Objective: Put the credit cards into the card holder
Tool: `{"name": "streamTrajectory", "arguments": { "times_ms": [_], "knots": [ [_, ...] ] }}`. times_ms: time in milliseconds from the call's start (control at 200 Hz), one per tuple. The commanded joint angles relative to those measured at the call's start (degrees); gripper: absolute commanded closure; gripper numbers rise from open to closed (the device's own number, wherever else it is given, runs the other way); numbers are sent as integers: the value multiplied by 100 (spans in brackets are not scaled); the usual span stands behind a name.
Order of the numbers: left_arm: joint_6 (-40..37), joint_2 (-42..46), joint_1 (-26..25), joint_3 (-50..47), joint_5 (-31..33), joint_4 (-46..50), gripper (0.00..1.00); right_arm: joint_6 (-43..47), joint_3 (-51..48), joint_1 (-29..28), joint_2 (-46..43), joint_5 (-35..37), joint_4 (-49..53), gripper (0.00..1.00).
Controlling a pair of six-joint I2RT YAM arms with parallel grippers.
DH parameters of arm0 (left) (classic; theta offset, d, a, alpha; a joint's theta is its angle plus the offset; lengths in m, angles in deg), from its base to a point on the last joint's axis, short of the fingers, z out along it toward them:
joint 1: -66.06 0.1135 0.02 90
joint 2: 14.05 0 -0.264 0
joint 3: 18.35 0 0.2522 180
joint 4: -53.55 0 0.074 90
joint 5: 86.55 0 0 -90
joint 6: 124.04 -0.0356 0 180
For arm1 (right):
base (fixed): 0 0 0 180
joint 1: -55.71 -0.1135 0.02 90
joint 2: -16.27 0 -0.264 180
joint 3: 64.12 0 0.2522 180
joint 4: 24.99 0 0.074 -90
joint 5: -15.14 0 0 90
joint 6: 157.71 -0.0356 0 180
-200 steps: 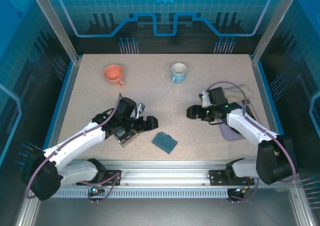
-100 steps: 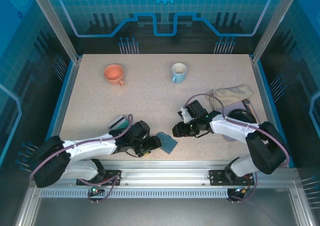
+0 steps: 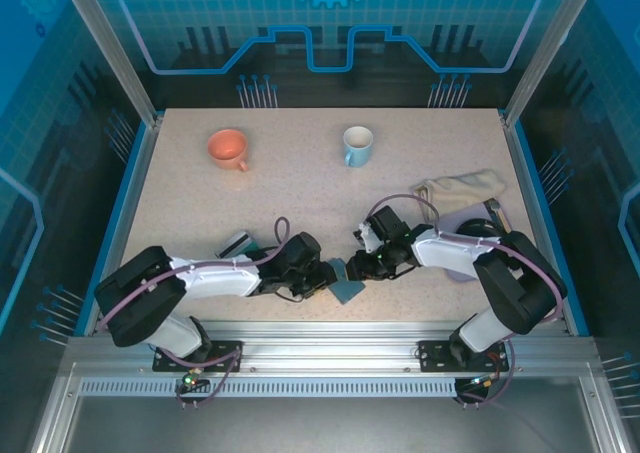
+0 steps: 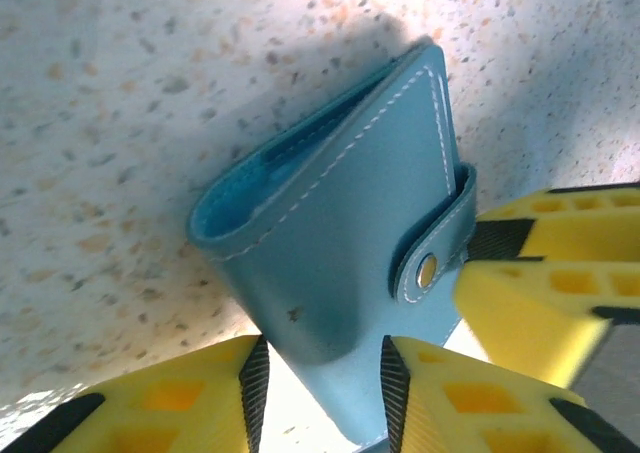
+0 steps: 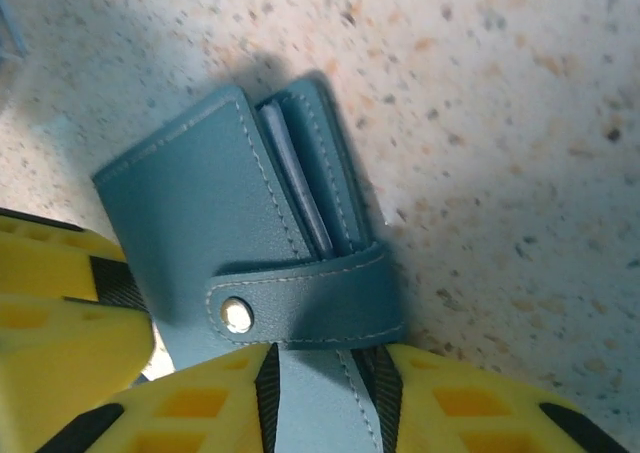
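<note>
Lying between left claw's (image 4: 322,378) jaws: card holder (image 4: 340,243)

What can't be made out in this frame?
- Teal-blue leather card holder: pocket contents, both wrist views; snapped strap keeps it shut.
- Grey slotted card rack: card count, top view; left arm covers part.
- Left hand, right hand: whether clamped on holder, wrist views; bottom edge cuts contact off.

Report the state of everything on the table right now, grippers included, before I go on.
Teal-blue stitched folding card holder: folded shut, snap strap fastened.
Left gripper: jaws closing on the card holder's edge.
Right gripper: jaws part open at its opposite edge.
Orange ceramic mug: upright.
Pale blue ceramic mug: upright.
Grey slotted rack: standing on the table, striped credit cards in it.
</note>
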Motion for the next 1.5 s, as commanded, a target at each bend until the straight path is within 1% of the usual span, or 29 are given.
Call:
{"name": "streamTrajectory", "arguments": {
  "times_ms": [0, 135, 235, 315, 350, 400, 460, 485, 500, 660, 755, 860, 955, 1105, 1250, 1406, 1496],
  "knots": [
    [-210, -176, 9, 239, 36, -422, 64, -183, -230, -77, -120, 35, 50, 67],
    [-210, -326, 76, 256, -121, -688, 64, -432, -382, -77, -240, 264, 56, 67],
    [-83, -405, 172, 76, -236, -978, 63, -635, -480, -70, -299, 407, 40, 68],
    [-33, -394, 241, -119, -300, -1325, 64, -710, -509, -77, -272, 489, 64, 68],
    [-25, -385, 266, -175, -335, -1436, 67, -737, -512, -76, -264, 521, 77, 68],
    [-39, -377, 299, -225, -398, -1573, 77, -763, -524, -76, -265, 541, 69, 68],
    [-49, -331, 317, -233, -420, -1618, 93, -800, -536, -71, -302, 580, 69, 68],
    [-53, -308, 309, -225, -406, -1585, 98, -825, -523, -77, -328, 610, 77, 68],
    [-66, -286, 320, -212, -410, -1568, 100, -841, -527, -70, -352, 646, 89, 68],
    [-322, -128, 324, -18, -443, -1221, 100, -888, -352, -67, -704, 1071, 384, 66],
    [-466, -46, 318, 26, -479, -1204, 100, -825, -193, -77, -1022, 1438, 599, 63],
    [-641, -40, 319, 136, -550, -1142, 100, -637, -9, -96, -1162, 1522, 594, 59],
    [-708, -69, 321, 231, -625, -1120, 100, -478, 228, -167, -992, 1486, 637, 57],
    [-707, -63, 322, 257, -655, -1168, 100, -402, 472, -435, -704, 1506, 665, 52],
    [-678, 0, 320, 170, -642, -1294, 100, -440, 462, -656, -360, 1971, 815, 49],
    [-648, 59, 324, 42, -601, -1405, 100, -432, 218, -898, -20, 2284, 787, 47],
    [-640, 69, 318, 13, -593, -1434, 100, -464, 221, -1043, 158, 2723, 966, 47]
  ]
}}
